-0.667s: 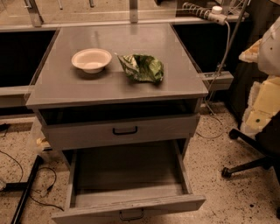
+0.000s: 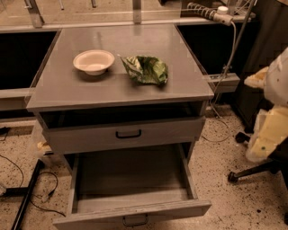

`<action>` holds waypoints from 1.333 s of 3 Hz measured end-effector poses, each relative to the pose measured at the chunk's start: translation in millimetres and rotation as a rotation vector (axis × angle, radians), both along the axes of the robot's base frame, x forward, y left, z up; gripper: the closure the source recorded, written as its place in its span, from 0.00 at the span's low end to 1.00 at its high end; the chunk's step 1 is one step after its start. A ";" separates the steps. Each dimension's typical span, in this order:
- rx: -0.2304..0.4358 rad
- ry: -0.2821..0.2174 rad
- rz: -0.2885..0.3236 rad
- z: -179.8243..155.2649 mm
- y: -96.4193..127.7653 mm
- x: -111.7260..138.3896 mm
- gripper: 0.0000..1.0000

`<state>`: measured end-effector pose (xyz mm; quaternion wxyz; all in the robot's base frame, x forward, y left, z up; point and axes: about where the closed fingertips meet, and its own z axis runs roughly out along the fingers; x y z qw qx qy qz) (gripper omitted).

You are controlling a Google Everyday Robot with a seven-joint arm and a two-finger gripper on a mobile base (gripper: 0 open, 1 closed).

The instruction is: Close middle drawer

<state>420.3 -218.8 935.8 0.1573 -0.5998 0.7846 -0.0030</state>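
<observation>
The middle drawer (image 2: pixel 132 179) is pulled far out toward the bottom of the camera view. It is a long, plain grey box with nothing in it. Its low flat front (image 2: pixel 90 218) carries a small black bar handle (image 2: pixel 135 220) at the centre. Above it, the taller-fronted top drawer (image 2: pixel 81 137) with a larger black handle (image 2: pixel 128 134) stands slightly out. My gripper (image 2: pixel 264 134) is the pale cream part of my arm at the right edge. It is well to the right of the cabinet, higher than the drawers, and touches nothing.
On the grey cabinet top (image 2: pixel 67 90) stand a white bowl (image 2: pixel 93 61) and a crumpled green bag (image 2: pixel 146 69). An office chair base (image 2: pixel 252 170) stands on the speckled floor to the right. Black cables (image 2: pixel 27 193) lie on the left. A power strip (image 2: pixel 211 13) is behind.
</observation>
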 end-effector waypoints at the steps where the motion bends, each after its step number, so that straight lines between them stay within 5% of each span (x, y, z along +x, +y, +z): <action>1: 0.067 0.051 -0.002 -44.5 -2.3 -20.2 0.17; 3: 0.219 0.028 -0.021 -120.5 20.0 -48.0 0.64; 4: 0.216 0.022 -0.023 -119.7 20.1 -46.7 0.87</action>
